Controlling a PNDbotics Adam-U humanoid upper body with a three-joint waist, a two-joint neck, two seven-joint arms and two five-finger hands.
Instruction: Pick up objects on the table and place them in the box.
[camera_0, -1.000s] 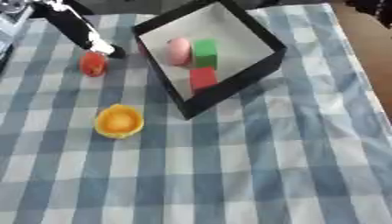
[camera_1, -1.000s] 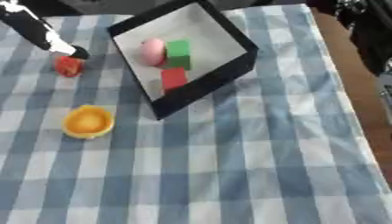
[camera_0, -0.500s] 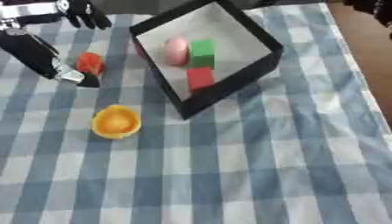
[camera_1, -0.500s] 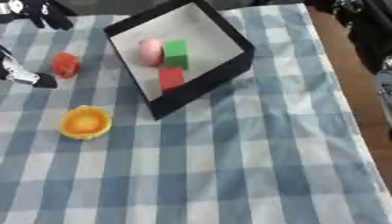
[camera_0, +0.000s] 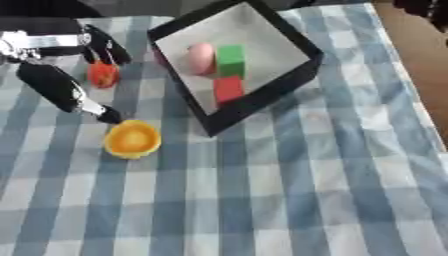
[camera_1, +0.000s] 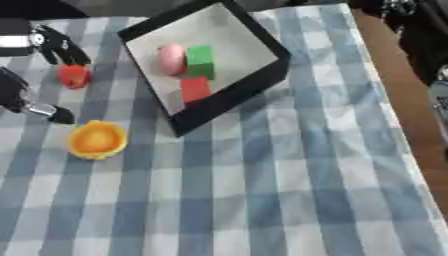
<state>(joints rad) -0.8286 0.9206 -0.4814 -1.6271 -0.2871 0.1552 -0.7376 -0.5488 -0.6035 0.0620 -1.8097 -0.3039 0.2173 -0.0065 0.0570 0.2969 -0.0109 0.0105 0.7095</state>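
The left hand (camera_0: 61, 65) came in from the upper left with its black fingers (camera_0: 107, 46) spread wide and holding nothing; the short ones pointed down toward a small red, roundish object (camera_0: 103, 75) lying on the cloth between them and the long thumb, whose tip reached nearly to the orange bowl. That thumb was a slim dark bar with a pale silver band before its black tip. The orange bowl (camera_0: 132, 139) was a shallow, smooth, glossy cup, sitting on the cloth just below the thumb tip and well left of the box. The box (camera_0: 289, 82) was square, set askew like a diamond, with thick black walls and a flat pale grey floor; inside it lay a pink egg-shaped piece (camera_0: 200, 58), a green cube (camera_0: 230, 60) touching it, and a red block (camera_0: 228, 90) just below. All rested on a soft blue and white checked tablecloth (camera_0: 306, 190).
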